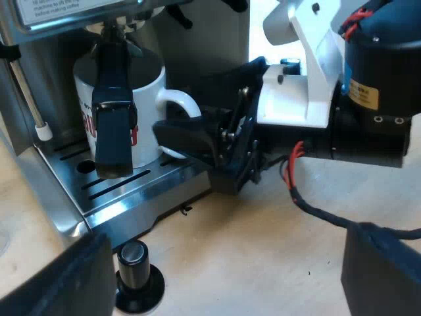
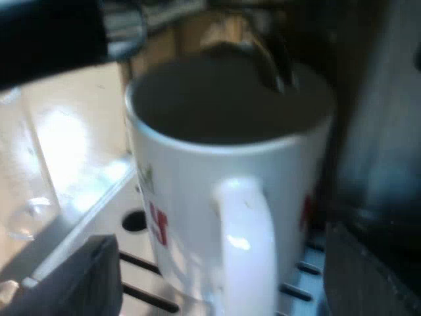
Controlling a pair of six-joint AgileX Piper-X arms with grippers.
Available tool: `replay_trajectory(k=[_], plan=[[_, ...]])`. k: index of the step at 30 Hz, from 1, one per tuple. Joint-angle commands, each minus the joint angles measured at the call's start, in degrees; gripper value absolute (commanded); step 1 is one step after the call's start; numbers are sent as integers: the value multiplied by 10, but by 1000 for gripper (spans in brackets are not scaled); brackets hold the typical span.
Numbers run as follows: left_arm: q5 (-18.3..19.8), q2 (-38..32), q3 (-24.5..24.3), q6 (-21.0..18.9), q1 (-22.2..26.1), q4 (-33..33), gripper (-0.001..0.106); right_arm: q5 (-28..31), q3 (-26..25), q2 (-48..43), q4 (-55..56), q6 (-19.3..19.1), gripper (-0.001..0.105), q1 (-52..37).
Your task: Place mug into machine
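A white mug [image 1: 148,99] with red print stands on the machine's metal drip tray [image 1: 131,191], under the locked holder, whose dark handle [image 1: 113,125] juts out over it. My right gripper [image 1: 197,135] is at the mug's handle [image 1: 183,102]. Seen from the right wrist, the mug [image 2: 223,164] is upright and very near, its handle [image 2: 247,243] pointing at me. My right gripper [image 2: 220,270] is open, one finger [image 2: 72,280] on each side of the handle and apart from it. My left gripper [image 1: 220,266] hangs open over the wooden table before the machine, holding nothing.
A tamper with a metal knob [image 1: 135,276] stands on the table by the drip tray's edge, near one of my left fingers. The machine's steam wand [image 1: 33,99] hangs beside the mug. Something of clear glass [image 2: 23,197] stands beside the tray.
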Motion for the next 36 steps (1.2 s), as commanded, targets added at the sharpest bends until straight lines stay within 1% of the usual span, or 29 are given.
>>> replay_trajectory(k=[1,5,7,9,14,19,23,26,31,32,33,35,36], plan=[[7,-2,-1,3,0,-6,71,8,-5,-27,40,6,66,6],[7,-2,-1,3,0,-6,71,30,-4,-57,87,6,66,22],[7,-2,-1,3,0,-6,71,58,-2,-78,115,8,66,32],[7,-2,-1,3,0,-6,71,63,4,-95,129,14,66,34],[7,-2,-1,3,0,-6,71,65,48,-157,147,22,66,45],[7,-2,-1,3,0,-6,71,65,97,-248,191,22,66,71],[7,-2,-3,3,0,-6,71,65,116,-306,231,22,66,95],[7,-2,-15,3,0,-6,71,63,116,-349,259,22,66,118],[7,-2,-54,3,0,-16,71,67,116,-405,262,21,66,156],[7,-2,-58,3,0,-18,71,67,116,-410,262,21,65,158],[7,-3,-63,3,0,-25,71,67,116,-418,262,21,62,163],[7,-3,-68,3,0,-39,71,65,116,-426,261,21,54,164],[7,-3,-67,3,0,-50,71,63,116,-429,260,21,47,164]])
